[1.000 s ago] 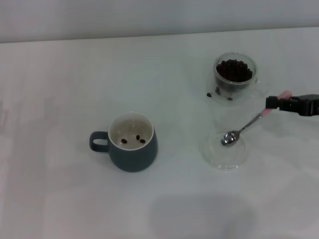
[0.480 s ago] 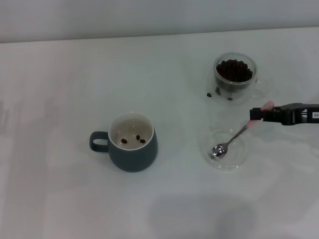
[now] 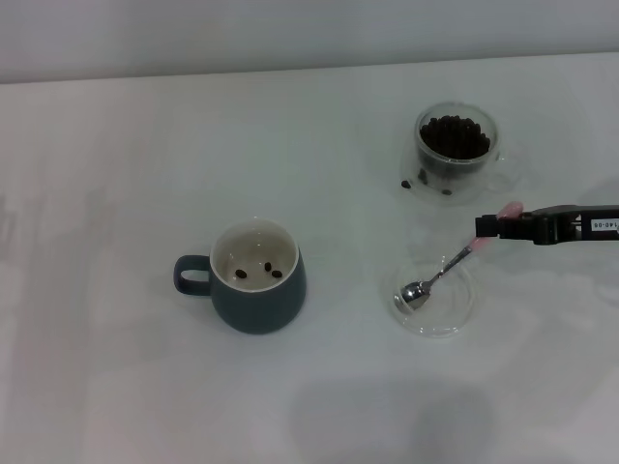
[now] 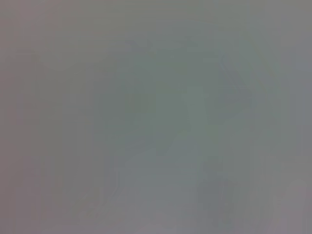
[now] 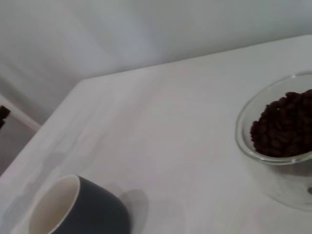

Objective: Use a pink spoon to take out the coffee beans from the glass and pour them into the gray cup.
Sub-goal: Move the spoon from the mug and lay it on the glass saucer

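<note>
Where the head view looks down on the white table point(image 3: 145, 145), the right gripper point(image 3: 488, 227) reaches in from the right edge, pinching the pink handle end of the metal spoon point(image 3: 440, 275); the spoon slopes down and leftward from it, its empty bowl lying in a flat clear dish point(image 3: 462, 314) just below-left of the gripper; the glass point(image 3: 455, 150) of coffee beans point(image 3: 453, 135) stands near, beyond the gripper, with a few stray beans at its foot; the gray cup point(image 3: 259, 280), three beans inside, sits well apart to the gripper's left, with bare tabletop between; half a second earlier the gripper was slightly farther right and the spoon bowl less far left; the left gripper is out of sight.

Left wrist view: a featureless grey blur.

Right wrist view: glass point(image 5: 273, 151), beans point(image 5: 285, 129), and cup point(image 5: 73, 207) apart; table edge beyond.
</note>
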Controlling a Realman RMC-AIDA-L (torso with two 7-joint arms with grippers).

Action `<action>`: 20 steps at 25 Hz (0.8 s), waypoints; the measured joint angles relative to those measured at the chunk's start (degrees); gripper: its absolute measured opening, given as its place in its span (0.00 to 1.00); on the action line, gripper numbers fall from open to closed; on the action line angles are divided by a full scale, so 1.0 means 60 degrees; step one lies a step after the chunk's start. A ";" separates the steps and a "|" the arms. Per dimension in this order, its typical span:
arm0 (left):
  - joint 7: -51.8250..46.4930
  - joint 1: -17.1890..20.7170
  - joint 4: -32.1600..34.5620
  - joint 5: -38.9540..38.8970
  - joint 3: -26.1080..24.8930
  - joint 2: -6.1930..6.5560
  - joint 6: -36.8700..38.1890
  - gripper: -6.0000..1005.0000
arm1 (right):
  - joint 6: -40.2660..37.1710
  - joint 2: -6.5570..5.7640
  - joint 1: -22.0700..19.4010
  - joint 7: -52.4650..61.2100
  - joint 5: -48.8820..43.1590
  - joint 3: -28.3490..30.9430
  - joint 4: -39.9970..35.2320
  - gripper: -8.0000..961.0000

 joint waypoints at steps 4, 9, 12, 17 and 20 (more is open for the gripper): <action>0.0009 -0.0011 0.0000 0.0000 0.0000 0.0001 0.0000 0.80 | -0.0170 -0.0001 0.0043 0.0052 -0.0115 -0.0010 -0.0001 0.16; 0.0013 -0.0050 0.0000 -0.0003 0.0000 0.0001 -0.0014 0.80 | -0.0326 0.0055 0.0061 0.0053 -0.0171 -0.0015 -0.0001 0.16; 0.0014 -0.0060 0.0000 -0.0014 0.0000 0.0001 -0.0015 0.80 | -0.0485 0.0077 0.0058 0.0049 -0.0219 -0.0022 0.0001 0.18; 0.0022 -0.0060 0.0000 -0.0015 0.0000 0.0001 -0.0015 0.80 | -0.0675 0.0086 0.0030 0.0047 -0.0223 0.0047 -0.0017 0.39; 0.0021 -0.0060 -0.0001 -0.0015 0.0000 0.0001 -0.0015 0.80 | -0.0814 0.0087 0.0003 0.0047 -0.0198 0.0089 -0.0082 0.53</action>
